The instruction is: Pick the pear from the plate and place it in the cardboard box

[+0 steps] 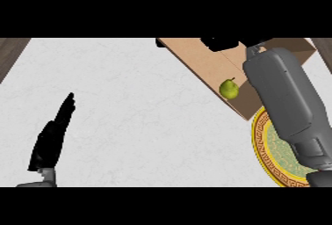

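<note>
The right hand (224, 42) shows only as a dark shape at the far end of its grey forearm (285, 94), reaching over the cardboard box (194, 55) near the upper edge of the view. Its fingers are too dark and too cut off to read, so it cannot be told whether they are spread or curled, nor whether they touch anything. No object shows in it.

The pear (228, 88) lies inside the cardboard box, below that hand and just beside the forearm's left side, close to the box's near wall. It is yellow-green, with its stem pointing up and slightly right. It is apart from the hand.

The plate (261, 145), with a yellow rim and a patterned brown band around a pale green centre, lies under the forearm, nearer the robot than the box, and touches or nearly meets the box's near corner. The forearm hides much of it. No fruit shows on the part left visible.

The left hand (55, 132) rests well away on the other side, near the lower left of the view, with its black fingers straight and pointing up over the white worktop (130, 110). It holds nothing and touches none of the objects.
</note>
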